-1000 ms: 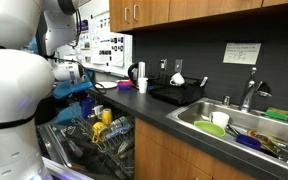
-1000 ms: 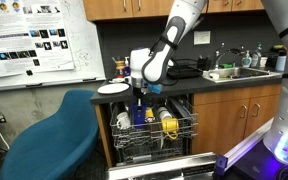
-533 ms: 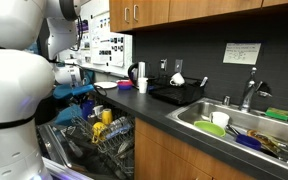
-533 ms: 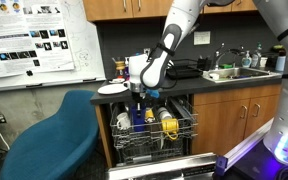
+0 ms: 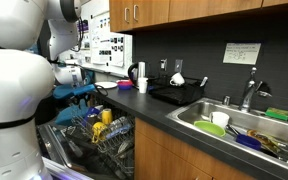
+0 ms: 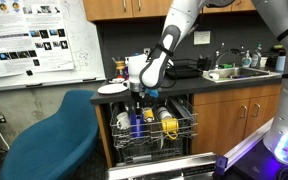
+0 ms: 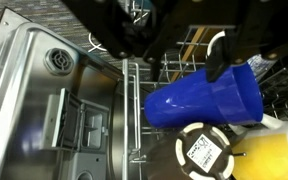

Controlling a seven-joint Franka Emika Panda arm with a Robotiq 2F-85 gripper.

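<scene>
While the gripper (image 7: 174, 58) hangs over the pulled-out dishwasher rack (image 7: 134, 105), its jaws are spread apart with nothing pinched between them; only bare rack wire shows in the gap. The blue cup (image 7: 204, 100) lies on its side in the rack just under the jaws, wider end to the right. The right-hand jaw tip overlaps the cup's upper rim in the wrist view; touching or just above, can't tell. On the cup's near side is a round black-and-white item (image 7: 204, 152), touching or just beside it, too unclear to name. Next to that is a yellow cup (image 7: 274, 158), cut off by the right and bottom picture edges. Left of the blue cup is open wire, then the rack edge, then the lowered steel door (image 7: 34, 110) with its detergent tray (image 7: 79, 120); that is the free side. The right side is crowded with dishware, and the dark jaw bodies hide the far part of the rack. In an exterior view the gripper (image 6: 137, 93) sits close in front of the counter (image 6: 234, 82), above the blue cup (image 6: 137, 117), with a blue chair (image 6: 54, 130) well off to the left. In an exterior view the white arm (image 5: 14, 90) fills the left side and leaves most of the rack in view; the jaws are hard to make out there.
</scene>
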